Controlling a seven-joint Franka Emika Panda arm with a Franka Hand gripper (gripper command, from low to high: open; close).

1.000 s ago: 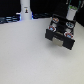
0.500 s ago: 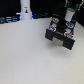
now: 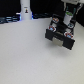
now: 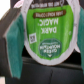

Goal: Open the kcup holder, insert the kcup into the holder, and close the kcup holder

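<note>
The kcup (image 4: 49,30) fills the wrist view, showing its bright green lid with white lettering. It sits between my teal fingers (image 4: 15,44), which are shut on it. In the exterior view my white gripper (image 3: 66,19) hangs at the upper right, directly above the kcup holder (image 3: 61,34). The holder is a black box with pale patches on its front, and its tray sticks out toward the front. It also shows as a dark shape behind the kcup in the wrist view (image 4: 45,70). The kcup itself is small but visible in the exterior view.
The holder stands on a white table (image 3: 25,55). A white upright object (image 3: 25,9) stands at the back on the exterior view's left, by the table's dark far edge.
My gripper has shifted slightly down toward the holder. The holder has not moved.
</note>
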